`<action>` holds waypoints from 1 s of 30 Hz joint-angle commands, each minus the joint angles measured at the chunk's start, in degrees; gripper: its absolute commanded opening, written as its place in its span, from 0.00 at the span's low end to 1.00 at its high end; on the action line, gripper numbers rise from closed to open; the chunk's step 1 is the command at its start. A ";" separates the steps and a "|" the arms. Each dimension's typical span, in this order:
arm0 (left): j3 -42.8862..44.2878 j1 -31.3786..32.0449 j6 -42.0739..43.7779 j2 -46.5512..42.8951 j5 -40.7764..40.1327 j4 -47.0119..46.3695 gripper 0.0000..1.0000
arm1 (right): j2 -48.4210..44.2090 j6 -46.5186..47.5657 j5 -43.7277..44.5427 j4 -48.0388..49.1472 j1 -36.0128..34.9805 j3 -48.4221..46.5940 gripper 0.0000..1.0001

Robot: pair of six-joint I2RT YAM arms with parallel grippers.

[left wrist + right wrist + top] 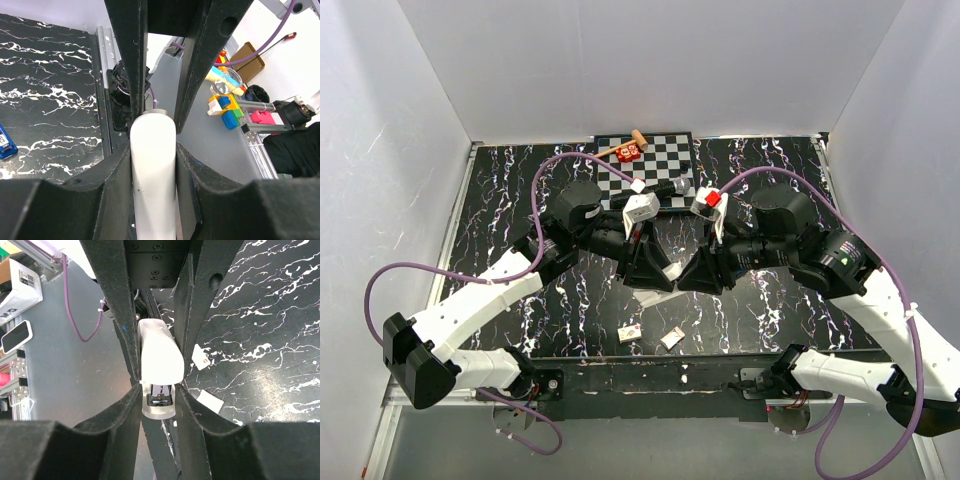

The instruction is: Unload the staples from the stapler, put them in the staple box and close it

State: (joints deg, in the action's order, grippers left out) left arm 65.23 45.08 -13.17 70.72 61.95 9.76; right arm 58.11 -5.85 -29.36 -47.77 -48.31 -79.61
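The stapler here is white with a clear base and a dark metal mouth, not blue. It shows in the right wrist view, between the fingers of my closing right gripper. My left gripper is shut on a white rounded body of the same width. I cannot tell whether it is that same stapler. In the top view the left gripper and right gripper meet tip to tip above mid-table and hide what is between their fingers. A small blue object lies on the table, cut by the frame edge.
Two small white boxes lie near the front edge; they also show in the right wrist view. A checkerboard mat at the back carries a wooden mallet, a red block and a black microphone.
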 commanded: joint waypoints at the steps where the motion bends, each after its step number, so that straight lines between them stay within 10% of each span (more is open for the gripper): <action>1: 0.86 -0.34 -0.98 -1.37 1.41 -2.64 0.00 | -0.45 -0.13 -1.48 2.50 -0.46 0.25 0.39; 8: 0.16 -0.34 -3.18 -1.37 2.91 -6.06 0.00 | -0.45 -1.01 -2.01 4.44 -0.82 1.65 0.34; 14: -0.37 -0.34 -4.58 -2.69 2.47 -8.26 0.00 | -1.50 -1.18 -2.71 5.14 -1.17 3.49 0.01; 30: -5.03 -1.31 -11.44 -8.66 -7.81 -19.78 0.00 | -6.34 -4.88 -5.44 11.47 -1.96 13.34 0.01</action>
State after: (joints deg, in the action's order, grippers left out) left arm 58.67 44.69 -23.35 66.22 60.12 -2.96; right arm 51.94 -9.69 -31.68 -34.00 -49.21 -69.06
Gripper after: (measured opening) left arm 0.337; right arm 0.108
